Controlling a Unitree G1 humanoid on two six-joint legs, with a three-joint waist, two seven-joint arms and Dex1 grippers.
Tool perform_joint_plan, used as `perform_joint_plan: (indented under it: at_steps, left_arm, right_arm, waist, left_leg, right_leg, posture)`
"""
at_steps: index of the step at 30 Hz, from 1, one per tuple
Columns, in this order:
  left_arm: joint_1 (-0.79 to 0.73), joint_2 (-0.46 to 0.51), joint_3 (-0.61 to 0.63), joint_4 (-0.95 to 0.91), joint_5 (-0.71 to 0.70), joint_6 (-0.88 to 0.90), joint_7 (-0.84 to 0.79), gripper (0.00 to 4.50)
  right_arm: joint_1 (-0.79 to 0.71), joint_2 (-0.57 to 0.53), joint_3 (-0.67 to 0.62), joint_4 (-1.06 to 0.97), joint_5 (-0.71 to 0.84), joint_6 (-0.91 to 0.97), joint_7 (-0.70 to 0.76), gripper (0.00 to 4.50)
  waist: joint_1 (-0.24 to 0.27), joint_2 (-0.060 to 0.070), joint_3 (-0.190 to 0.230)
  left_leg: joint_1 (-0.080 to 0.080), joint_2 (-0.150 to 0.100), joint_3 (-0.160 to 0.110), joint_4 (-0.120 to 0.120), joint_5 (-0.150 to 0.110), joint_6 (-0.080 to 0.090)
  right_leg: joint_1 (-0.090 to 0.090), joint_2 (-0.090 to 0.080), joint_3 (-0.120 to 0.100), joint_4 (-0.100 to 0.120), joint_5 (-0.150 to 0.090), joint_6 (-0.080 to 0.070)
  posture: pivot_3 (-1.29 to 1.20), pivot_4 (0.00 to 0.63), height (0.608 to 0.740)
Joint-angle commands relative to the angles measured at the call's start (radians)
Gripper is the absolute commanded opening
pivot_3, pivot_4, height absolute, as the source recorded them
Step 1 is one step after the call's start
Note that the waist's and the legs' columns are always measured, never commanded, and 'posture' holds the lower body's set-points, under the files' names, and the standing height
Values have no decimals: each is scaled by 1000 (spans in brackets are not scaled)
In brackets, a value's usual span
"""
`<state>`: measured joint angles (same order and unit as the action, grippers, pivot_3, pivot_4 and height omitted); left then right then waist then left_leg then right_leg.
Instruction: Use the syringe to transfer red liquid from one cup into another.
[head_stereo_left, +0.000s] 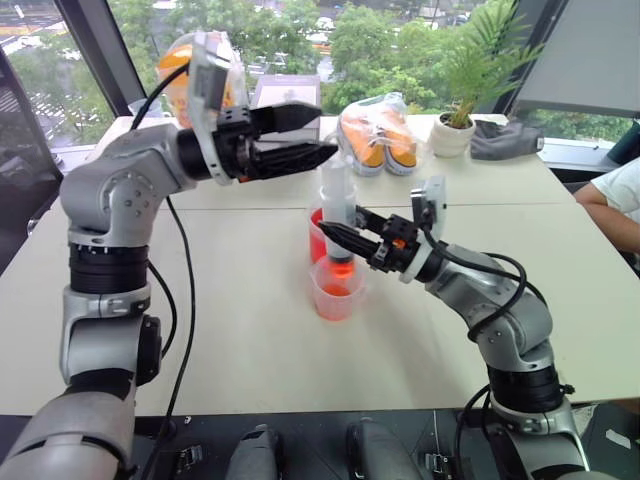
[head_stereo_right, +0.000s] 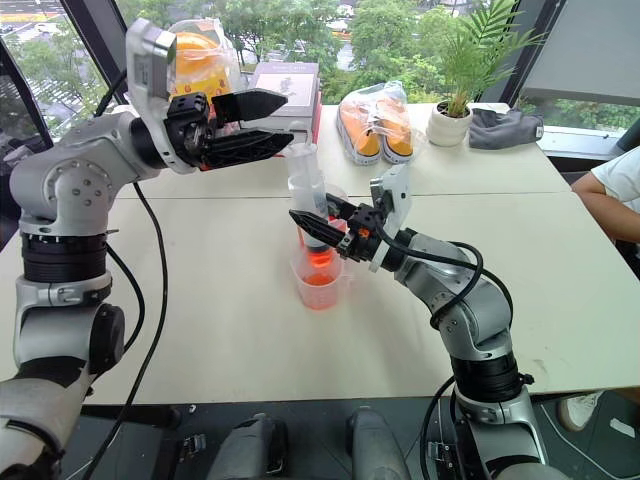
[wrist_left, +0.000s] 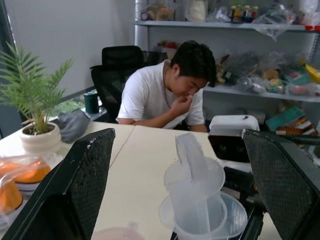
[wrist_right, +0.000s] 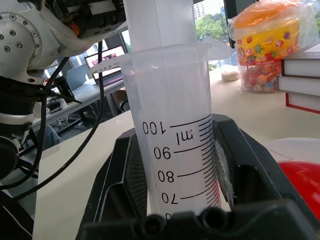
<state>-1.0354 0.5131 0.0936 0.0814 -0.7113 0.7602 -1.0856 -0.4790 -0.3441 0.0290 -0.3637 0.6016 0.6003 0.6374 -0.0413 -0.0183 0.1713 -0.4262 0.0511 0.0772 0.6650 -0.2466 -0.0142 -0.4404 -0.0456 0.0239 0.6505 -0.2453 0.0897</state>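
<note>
My right gripper (head_stereo_left: 342, 238) is shut on the barrel of the syringe (head_stereo_left: 337, 200), holding it upright. The right wrist view shows the barrel (wrist_right: 175, 150), with printed markings, clamped between the two black fingers (wrist_right: 122, 180). The syringe's orange-red tip reaches down into the mouth of the shorter pinkish-orange cup (head_stereo_left: 337, 292). The taller cup (head_stereo_left: 317, 232) with red liquid (wrist_right: 301, 176) stands right behind it. My left gripper (head_stereo_left: 300, 135) is open, level, just above and to the left of the plunger top (wrist_left: 194, 172), which sits just beyond its fingertips.
At the table's back stand a potted plant (head_stereo_left: 455, 125), a bag of orange items (head_stereo_left: 378, 135), a grey cloth (head_stereo_left: 505, 140), books and a candy jar (wrist_right: 265, 50). A person sits at the table's right edge (head_stereo_left: 615, 195).
</note>
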Motion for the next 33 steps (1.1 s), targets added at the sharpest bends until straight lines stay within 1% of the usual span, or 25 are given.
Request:
perform_joint_plan:
  at_steps: [1,4,5,7,8,9,10,11,14,24,28,33]
  left_arm:
    - [-34,-21,-14,5,4,-13,11,4203]
    - [-30,-33,-29,13,16,-15,14,3402]
    - [-27,-35,-33,13,16,-14,13,2810]
    - [-22,-39,-38,10,16,-14,14,1777]
    - [-18,-41,-40,6,16,-16,13,1347]
    - [-15,-42,-41,3,16,-17,11,734]
    - [-14,-44,-41,1,16,-16,12,221]
    - [-13,-45,-43,-2,15,-15,13,33]
    - [-6,-42,-52,-14,16,-15,6,33]
    - [90,-28,-123,-77,45,-22,-30,33]
    - [117,-51,-132,-75,55,-24,3,33]
    - [155,-51,-150,-90,64,-26,8,33]
  right_arm:
    - [-11,-1,-2,-25,-5,-30,4,1508]
    - [-14,2,0,-22,-8,-31,3,1508]
    - [-15,3,0,-22,-9,-30,2,1508]
    - [-18,3,1,-21,-10,-30,2,1508]
    - [-20,2,0,-21,-9,-29,2,1508]
    - [-22,2,0,-21,-8,-28,2,1508]
    - [-23,1,-1,-22,-7,-27,2,1508]
    - [-24,0,-2,-24,-6,-25,3,1508]
    - [-28,0,-5,-28,-2,-20,2,1508]
    - [-97,10,-44,-57,38,21,-21,1508]
    - [-134,13,-66,-63,56,42,-31,1508]
    - [-151,13,-75,-77,70,66,-41,1508]
  waist:
    - [1,0,0]
    - [2,0,0]
    - [2,0,0]
    - [1,0,0]
    - [0,0,0]
    - [1,0,0]
    - [1,0,0]
    - [1,0,0]
    - [1,0,0]
    - [2,0,0]
    - [3,0,0]
    - [2,0,0]
  left_leg:
    - [0,0,0,0,0,0]
    - [0,0,0,0,0,0]
    - [0,0,0,0,0,0]
    - [0,0,0,0,0,0]
    - [0,0,0,0,0,0]
    - [0,0,0,0,0,0]
    - [0,0,0,0,0,0]
    - [0,0,0,0,0,0]
    - [0,0,0,0,0,0]
    - [0,0,0,0,0,0]
    - [0,0,0,0,0,0]
    - [0,0,0,0,0,0]
  right_leg:
    - [0,0,0,0,0,0]
    - [0,0,0,0,0,0]
    - [0,0,0,0,0,0]
    - [0,0,0,0,0,0]
    - [0,0,0,0,0,0]
    - [0,0,0,0,0,0]
    - [0,0,0,0,0,0]
    - [0,0,0,0,0,0]
    - [0,0,0,0,0,0]
    - [0,0,0,0,0,0]
    - [0,0,0,0,0,0]
    - [0,0,0,0,0,0]
  posture:
    - [0,150,740]
    - [0,150,740]
    - [0,150,740]
    - [0,150,740]
    - [0,150,740]
    - [0,150,740]
    - [0,150,740]
    - [0,150,740]
    - [0,150,740]
    - [0,150,740]
    - [0,150,740]
    - [0,150,740]
